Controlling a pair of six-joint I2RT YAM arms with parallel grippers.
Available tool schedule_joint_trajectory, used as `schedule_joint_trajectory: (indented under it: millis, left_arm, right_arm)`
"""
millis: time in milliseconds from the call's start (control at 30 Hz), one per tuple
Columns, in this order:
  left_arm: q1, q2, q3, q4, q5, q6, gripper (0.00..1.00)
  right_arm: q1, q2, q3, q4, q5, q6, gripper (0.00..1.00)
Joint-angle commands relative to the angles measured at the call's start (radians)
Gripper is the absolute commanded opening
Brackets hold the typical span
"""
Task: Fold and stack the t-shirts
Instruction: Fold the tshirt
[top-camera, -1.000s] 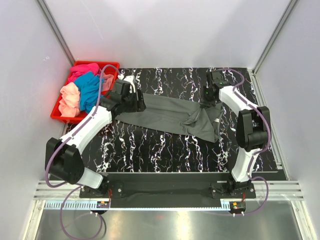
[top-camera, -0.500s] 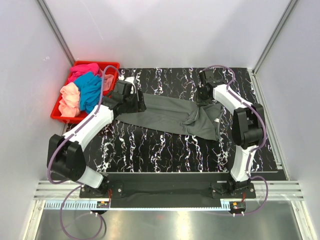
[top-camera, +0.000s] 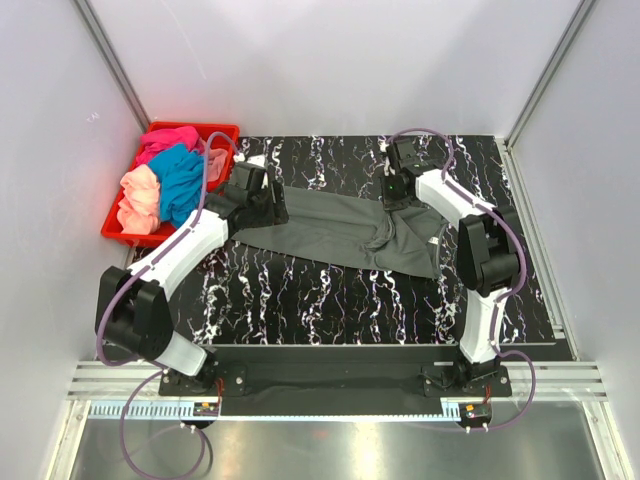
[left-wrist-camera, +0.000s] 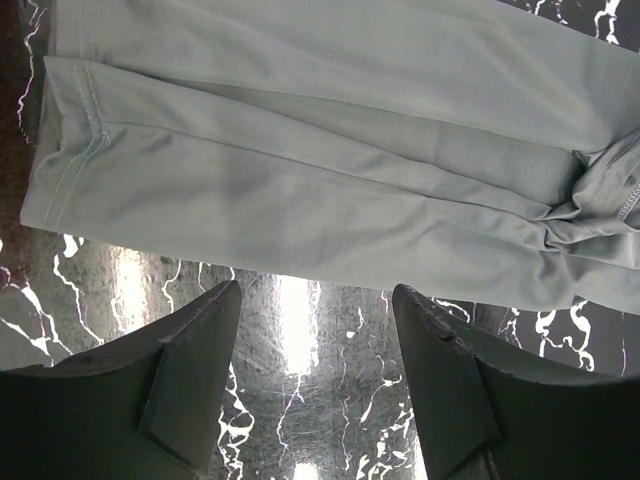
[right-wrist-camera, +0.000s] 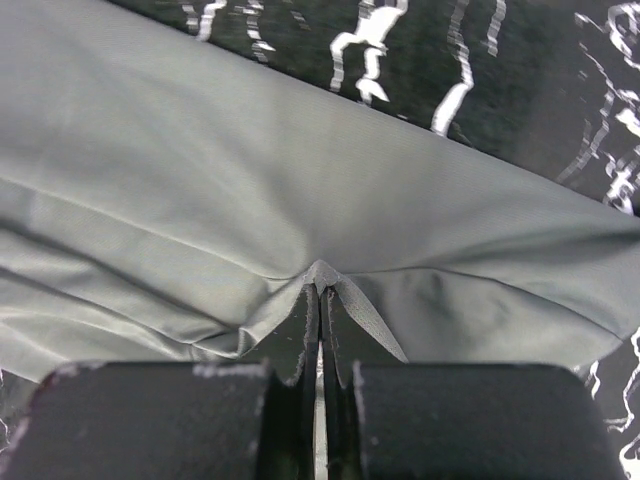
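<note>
A dark grey t-shirt (top-camera: 330, 228) lies stretched across the black marbled table (top-camera: 300, 290), bunched toward its right end. My right gripper (top-camera: 392, 198) sits at the shirt's far edge. In the right wrist view it (right-wrist-camera: 320, 285) is shut on a small peak of the grey cloth (right-wrist-camera: 300, 170). My left gripper (top-camera: 280, 207) is at the shirt's left end. Seen from the left wrist, it (left-wrist-camera: 315, 300) stands open over bare table, just short of the hemmed grey cloth (left-wrist-camera: 300, 180), holding nothing. Magenta-pink (top-camera: 168, 140), teal-blue (top-camera: 182, 180) and peach (top-camera: 140, 195) t-shirts lie piled in the crate.
The red plastic crate (top-camera: 196, 128) stands off the table's far left corner, beside the left arm. White walls and metal frame posts close in the back and both sides. The arm bases (top-camera: 330, 378) sit along the near edge.
My right gripper has moved left along the shirt's far edge, still shut on the cloth and pulling it along. The left gripper has edged slightly and stays open.
</note>
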Motion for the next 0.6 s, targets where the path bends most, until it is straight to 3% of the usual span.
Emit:
schedule_joint_trajectory:
  millis: [0, 567]
  left_arm:
    - [0.002, -0.005, 0.003, 0.004, -0.039, -0.016, 0.68]
    - [0.002, 0.026, 0.001, 0.009, -0.135, -0.088, 0.68]
  right_arm:
    - [0.027, -0.003, 0.038, 0.056, 0.001, -0.068, 0.0]
    - [0.039, 0.081, 0.101, 0.019, -0.059, -0.187, 0.0]
